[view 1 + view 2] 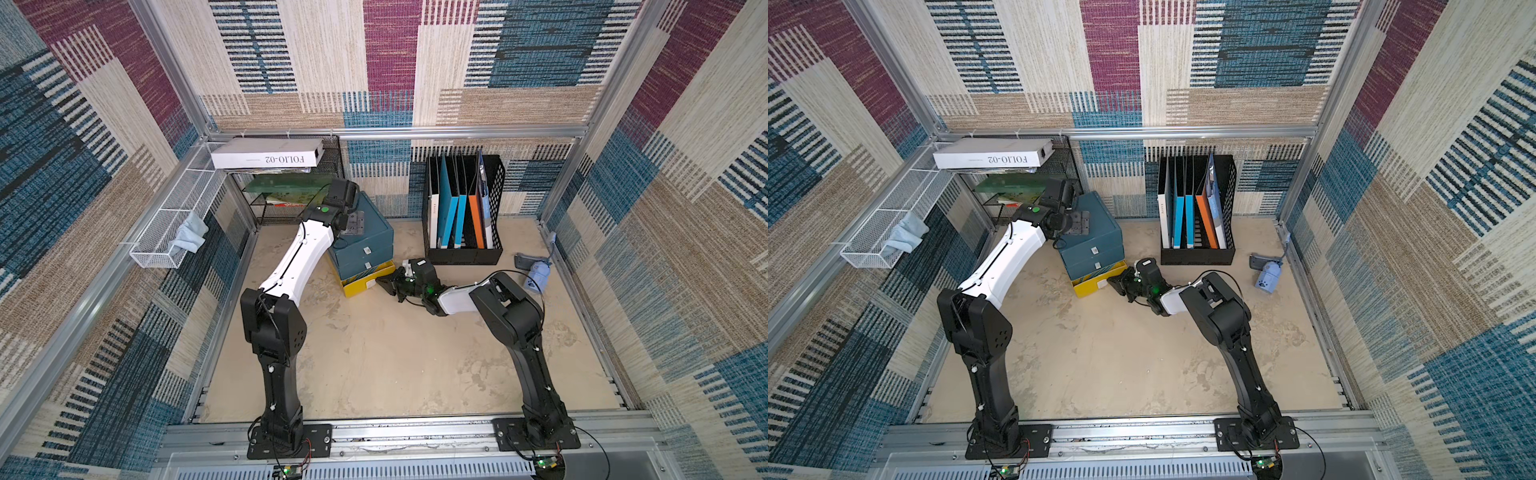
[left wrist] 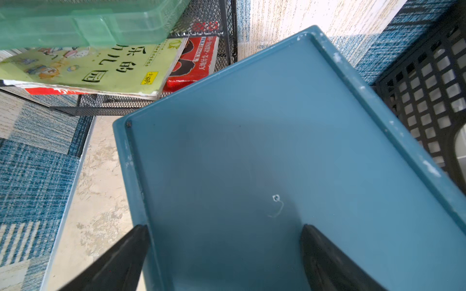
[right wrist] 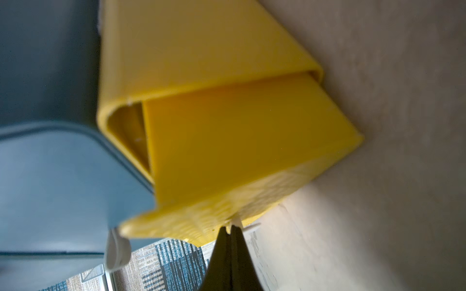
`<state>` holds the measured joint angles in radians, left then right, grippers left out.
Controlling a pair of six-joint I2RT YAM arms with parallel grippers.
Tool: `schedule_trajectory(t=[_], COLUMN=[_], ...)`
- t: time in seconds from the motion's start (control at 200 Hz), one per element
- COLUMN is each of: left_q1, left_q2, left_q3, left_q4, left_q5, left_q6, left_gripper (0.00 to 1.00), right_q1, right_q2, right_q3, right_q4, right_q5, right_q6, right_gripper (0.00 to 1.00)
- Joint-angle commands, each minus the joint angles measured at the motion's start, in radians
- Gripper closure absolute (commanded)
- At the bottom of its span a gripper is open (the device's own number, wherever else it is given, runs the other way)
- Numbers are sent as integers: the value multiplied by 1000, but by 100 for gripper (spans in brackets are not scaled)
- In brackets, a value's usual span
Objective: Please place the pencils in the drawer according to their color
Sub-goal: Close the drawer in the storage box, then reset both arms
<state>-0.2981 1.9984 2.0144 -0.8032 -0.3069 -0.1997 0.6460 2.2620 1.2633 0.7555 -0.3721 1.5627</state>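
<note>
The right gripper (image 3: 230,228), pressed together, meets the white handle (image 1: 371,284) of the part-open yellow drawer (image 1: 360,289); the left gripper (image 2: 224,226) hangs spread over the blue cabinet (image 2: 252,126). Closing seems in hand, calling for a straight inward push. Possible striped pencils (image 1: 365,273) in its gap are too small to confirm; none lies loose.

Top views bright, even, edges bowed. Right wrist view blurred, drawer (image 3: 227,141) out of focus. Left wrist view sharp, soft shadow on cabinet (image 2: 252,151).
</note>
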Motion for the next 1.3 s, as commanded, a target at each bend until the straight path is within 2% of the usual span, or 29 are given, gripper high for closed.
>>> schedule_trajectory(t=[0.0,0.24,0.356,0.396,0.456,0.536,0.606,0.631,0.766,0.846,0.922,1.062,1.142,1.207,1.252,1.297], left_q1=[-2,-4,-4,-5,-8,-16,-34,-44,-111,-137,-140,-141,-140,-138,-129,-110], left_q2=[12,-33,-62,-78,-105,-145,-191,-211,-366,-517,-698,-1062,-1242,-1339,-1376,-1393], left_q3=[-47,-116,-116,-107,-84,-37,3,12,-11,-149,-361,-837,-1100,-1253,-1338,-1424], left_q4=[-232,-195,-189,-188,-185,-186,-186,-186,-168,-90,37,356,540,606,637,674], left_q5=[60,85,106,115,133,170,205,219,242,233,188,-12,-140,-233,-264,-247], left_q6=[33,29,38,42,43,43,46,48,65,60,44,111,195,255,302,341], left_gripper=[2,2,2,1,1,1,1,1,1,1,1,1,1,1,1,1], right_q1=[3,1,3,2,1,2,2,1,-7,-31,-62,-174,-247,-293,-320,-346], right_q2=[31,63,-13,-60,-138,-251,-362,-405,-676,-841,-979,-1156,-1219,-1264,-1286,-1295], right_q3=[47,108,41,6,-48,-109,-166,-185,-286,-304,-292,-246,-262,-303,-338,-376], right_q4=[42,43,50,36,15,-46,-101,-138,-374,-569,-721,-915,-919,-894,-863,-838], right_q5=[26,7,-6,-7,-7,-10,-12,-8,61,155,261,443,518,593,632,682], right_q6=[31,17,-11,-33,-67,-111,-154,-170,-297,-393,-520,-784,-933,-1035,-1109,-1160], right_gripper=[100,100,100,96,83,54,20,2,1,1,1,1,1,1,1,1])
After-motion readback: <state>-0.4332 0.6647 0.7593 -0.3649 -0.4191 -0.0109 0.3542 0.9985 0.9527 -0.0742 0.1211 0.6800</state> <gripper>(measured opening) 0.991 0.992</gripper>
